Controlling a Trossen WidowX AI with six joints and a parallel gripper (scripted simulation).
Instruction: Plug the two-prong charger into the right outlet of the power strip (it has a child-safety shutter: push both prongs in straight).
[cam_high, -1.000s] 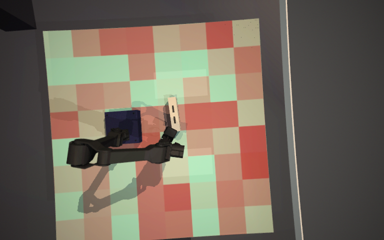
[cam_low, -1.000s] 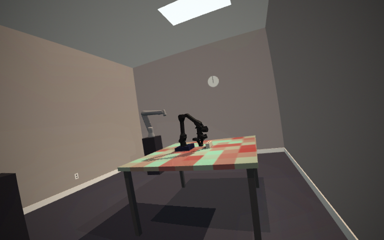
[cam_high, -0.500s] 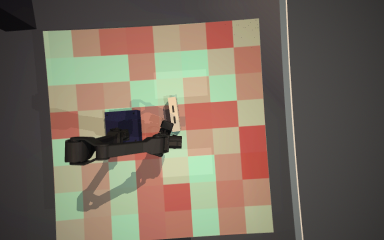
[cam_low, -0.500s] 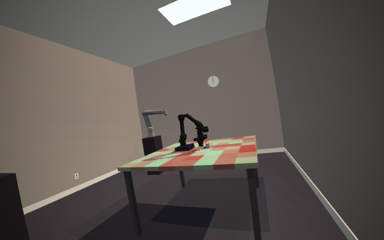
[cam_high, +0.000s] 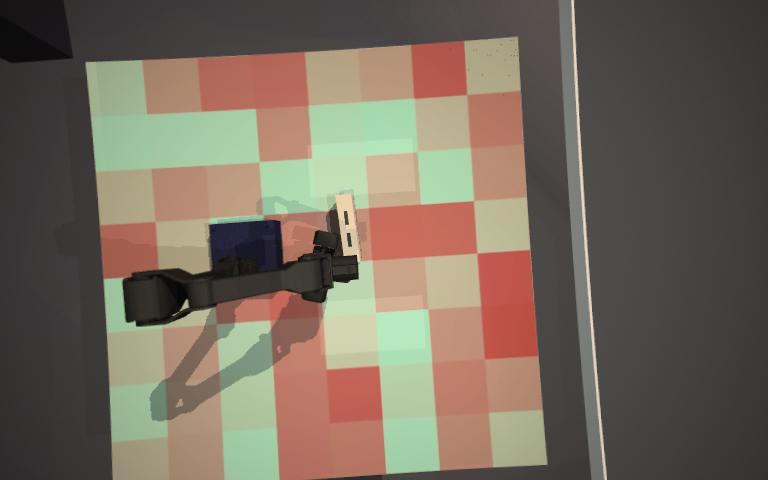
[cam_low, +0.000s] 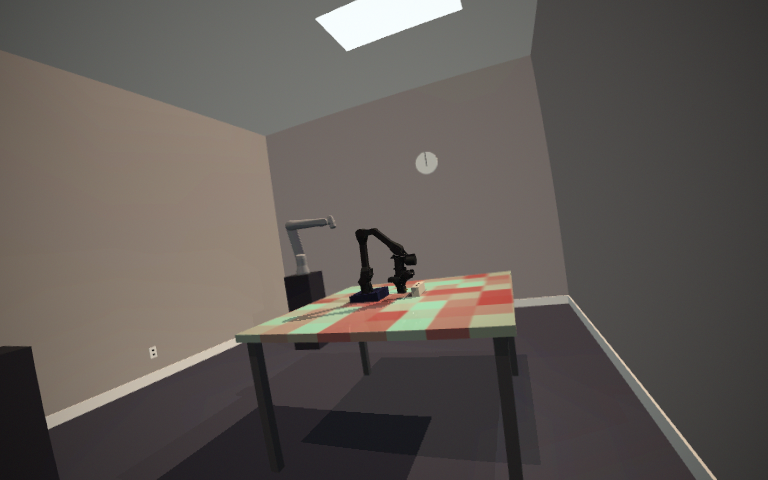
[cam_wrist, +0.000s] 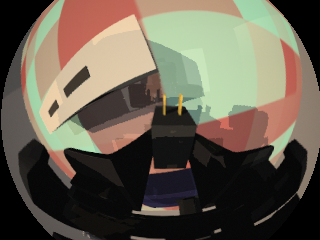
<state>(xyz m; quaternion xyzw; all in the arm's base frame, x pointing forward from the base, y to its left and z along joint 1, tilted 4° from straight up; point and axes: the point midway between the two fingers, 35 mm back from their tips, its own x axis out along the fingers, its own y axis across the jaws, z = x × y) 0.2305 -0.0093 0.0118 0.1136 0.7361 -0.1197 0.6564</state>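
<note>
The cream power strip (cam_high: 347, 228) (cam_low: 417, 289) (cam_wrist: 120, 50) stands on the table, with two dark rectangular outlets on top. My gripper (cam_low: 402, 290) (cam_wrist: 170, 131) is shut on the black charger (cam_wrist: 172, 131). Two parallel gold prongs (cam_wrist: 180, 105) stick out of its far face, free of the outlets. In the wrist view the charger is beside one end of the strip, with both outlets off to the left and the strip slanted. In the top view the arm's wrist hides the fingers and charger, near the strip's lower end.
The arm's dark blue base block (cam_high: 243, 240) (cam_low: 369, 294) stands left of the strip on the checkered table (cam_high: 447, 226) (cam_low: 447, 322). A grey arm (cam_low: 308, 224) on a dark pedestal (cam_low: 304, 288) stands beyond the table.
</note>
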